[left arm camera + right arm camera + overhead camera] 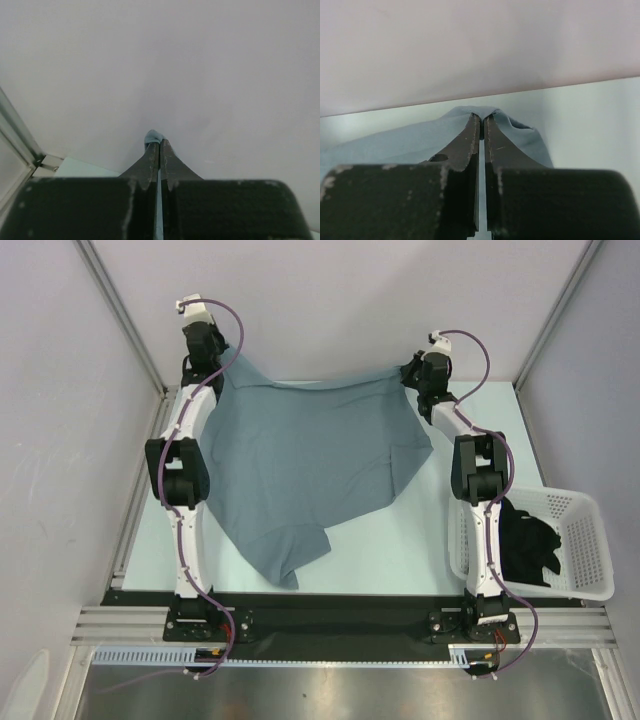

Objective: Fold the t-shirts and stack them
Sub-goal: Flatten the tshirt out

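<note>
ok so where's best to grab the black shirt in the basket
Probably from straight above, since the basket walls close off its sides. Pinch the crumpled black shirt near its middle, where the cloth lies bunched.

Slate grey-blue t-shirt (300, 470) spread out, far edge lifted – black t-shirt (527, 545) crumpled in the basket (590, 540).

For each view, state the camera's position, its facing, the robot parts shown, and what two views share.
Top external: above and behind, looking down at the table; both arms.
Left wrist: on left arm, facing the wall; left gripper.
Right wrist: on right arm, facing the table's far edge; right gripper.
Shared: both wrist views show the pinched grey-blue t-shirt.
</note>
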### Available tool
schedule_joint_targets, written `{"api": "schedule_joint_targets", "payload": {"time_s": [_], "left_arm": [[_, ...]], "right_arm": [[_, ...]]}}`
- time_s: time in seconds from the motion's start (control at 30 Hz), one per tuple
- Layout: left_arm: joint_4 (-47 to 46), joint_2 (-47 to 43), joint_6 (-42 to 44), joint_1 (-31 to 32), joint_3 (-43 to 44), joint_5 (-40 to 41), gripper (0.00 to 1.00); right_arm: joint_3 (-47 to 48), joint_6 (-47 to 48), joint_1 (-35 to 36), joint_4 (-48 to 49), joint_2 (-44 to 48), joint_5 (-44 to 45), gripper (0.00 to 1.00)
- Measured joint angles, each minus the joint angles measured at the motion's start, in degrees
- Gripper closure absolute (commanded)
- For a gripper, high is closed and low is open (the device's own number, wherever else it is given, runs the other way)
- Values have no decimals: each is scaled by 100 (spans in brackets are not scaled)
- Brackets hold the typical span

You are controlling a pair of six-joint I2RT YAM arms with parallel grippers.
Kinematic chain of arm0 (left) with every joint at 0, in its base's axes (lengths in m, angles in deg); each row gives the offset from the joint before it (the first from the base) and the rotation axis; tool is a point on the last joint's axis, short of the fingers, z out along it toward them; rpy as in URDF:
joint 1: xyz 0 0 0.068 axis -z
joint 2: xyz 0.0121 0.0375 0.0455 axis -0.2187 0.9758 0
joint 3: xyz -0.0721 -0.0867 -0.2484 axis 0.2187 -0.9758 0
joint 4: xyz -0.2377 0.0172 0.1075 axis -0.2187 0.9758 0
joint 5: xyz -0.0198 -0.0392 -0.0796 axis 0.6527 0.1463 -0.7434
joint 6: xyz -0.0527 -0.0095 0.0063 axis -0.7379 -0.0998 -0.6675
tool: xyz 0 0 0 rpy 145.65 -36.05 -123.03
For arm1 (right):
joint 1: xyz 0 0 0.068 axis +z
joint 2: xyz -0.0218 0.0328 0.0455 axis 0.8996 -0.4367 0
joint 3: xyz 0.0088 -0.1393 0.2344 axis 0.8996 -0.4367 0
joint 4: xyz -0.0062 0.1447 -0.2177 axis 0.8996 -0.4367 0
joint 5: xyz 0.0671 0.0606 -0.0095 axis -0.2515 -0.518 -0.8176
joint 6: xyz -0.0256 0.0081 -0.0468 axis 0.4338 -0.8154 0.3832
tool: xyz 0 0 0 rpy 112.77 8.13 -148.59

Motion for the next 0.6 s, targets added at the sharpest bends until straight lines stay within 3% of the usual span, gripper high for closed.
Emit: {"api": "schedule_joint_targets", "payload": {"time_s": [0.13, 0.6], "left_arm": [[-42, 208, -197, -4, 354, -96, 100], [199, 234, -634, -4, 376, -273, 100]], "right_arm": [[-7, 31, -7, -205, 42, 243, 100], [-94, 562, -52, -962, 382, 393, 100]]}}
